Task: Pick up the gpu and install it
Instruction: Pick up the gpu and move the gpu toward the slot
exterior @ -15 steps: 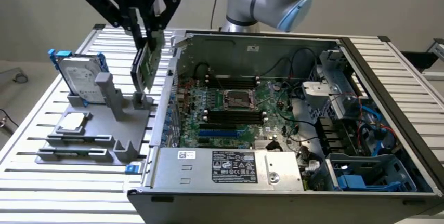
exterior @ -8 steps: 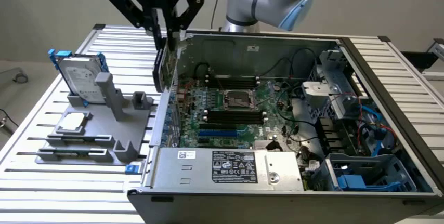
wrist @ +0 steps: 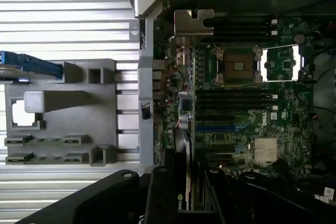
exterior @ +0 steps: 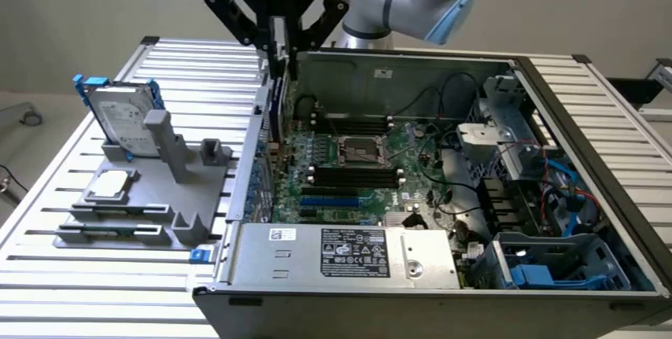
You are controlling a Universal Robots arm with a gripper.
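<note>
Entry: gripper (exterior: 278, 46), black, bearing the white lettering ROBOTIQ, is clamping the gpu (exterior: 275, 95) by its upper edge, jaws drawn in on the thin card. The gpu is hanging on edge just inside the computer case (exterior: 420, 311), along the case wall at the exterior view's left; whether its lower edge is touching a slot cannot be told. A small green logo is showing on the card's black shroud, its lettering unreadable. The case is holding a green motherboard (wrist: 294, 129) marked DELL and a silver power supply (exterior: 347, 254) whose label print is unreadable. Outside that same case wall a grey holder (exterior: 116, 229) is keeping a hard drive (exterior: 121, 123) with blue rails upright and a square silver chip (exterior: 110, 184) lying flat
</note>
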